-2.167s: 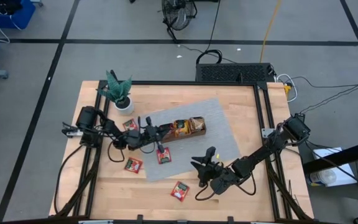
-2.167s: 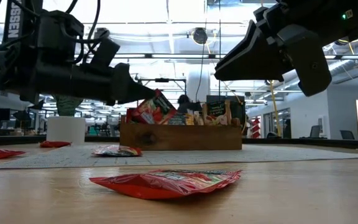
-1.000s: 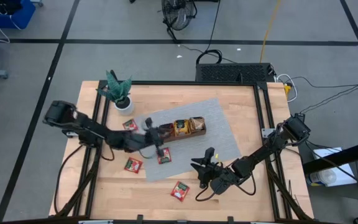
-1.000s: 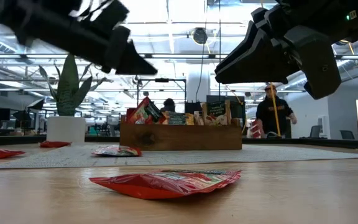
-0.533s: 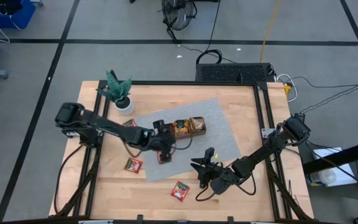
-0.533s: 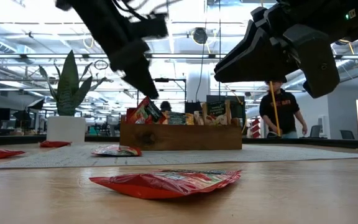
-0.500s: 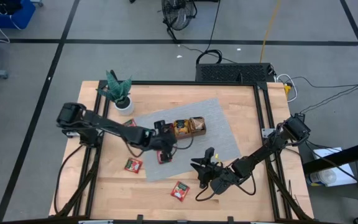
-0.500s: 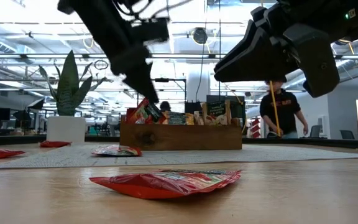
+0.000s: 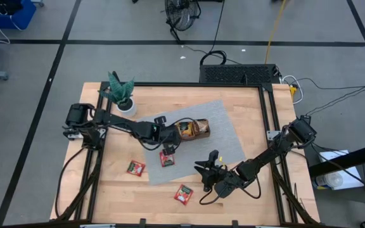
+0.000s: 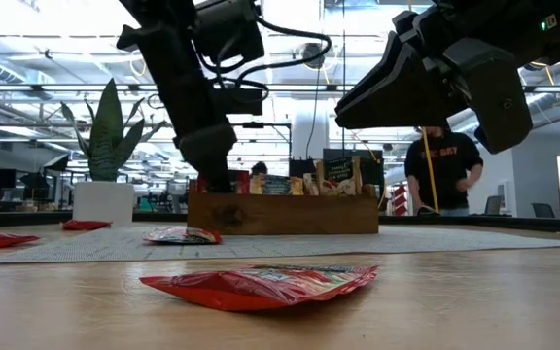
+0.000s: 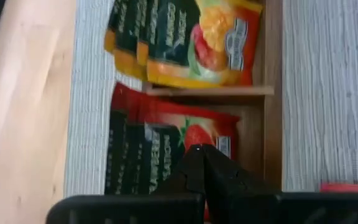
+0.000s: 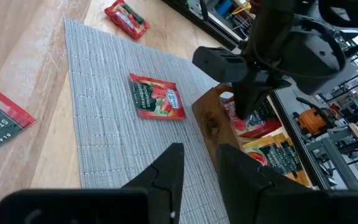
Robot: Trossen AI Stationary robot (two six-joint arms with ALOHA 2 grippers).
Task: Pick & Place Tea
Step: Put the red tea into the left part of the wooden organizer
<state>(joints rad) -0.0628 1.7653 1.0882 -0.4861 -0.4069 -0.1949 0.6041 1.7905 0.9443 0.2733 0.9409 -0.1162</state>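
The brown wooden tray [image 9: 194, 129] stands on a grey woven mat [image 9: 224, 139], with orange-yellow tea sachets [image 11: 191, 40] in one compartment and red ones [image 11: 148, 149] in its left end compartment. My left gripper [image 9: 171, 136] is shut and points down into that end compartment [image 10: 217, 177]. Loose red tea sachets lie flat on the mat [image 9: 167, 158], on the wood left of it [image 9: 135, 168] and near the front edge [image 9: 183, 194]. My right gripper [image 9: 208, 163] hovers open over the mat's near part [image 12: 197, 168], holding nothing. My left gripper comes down from above with its shut fingertips [image 11: 199, 158] on the face of the top red sachet [image 11: 225, 134] in the tray's left end compartment. The sachet leans on edge in the compartment. In the low view the tray's wall [image 10: 261, 214] hides the tips.
A potted plant in a white pot [image 9: 121, 95] stands at the table's far left corner. The black frame rails [image 9: 268, 126] run along the table's sides. A person [image 10: 445, 165] stands in the room behind the table.
My left gripper has swung from level and high to pointing down, moved toward the tray and sunk into its left end compartment. The red sachet that stuck up slanting out of that compartment now leans lower in it.
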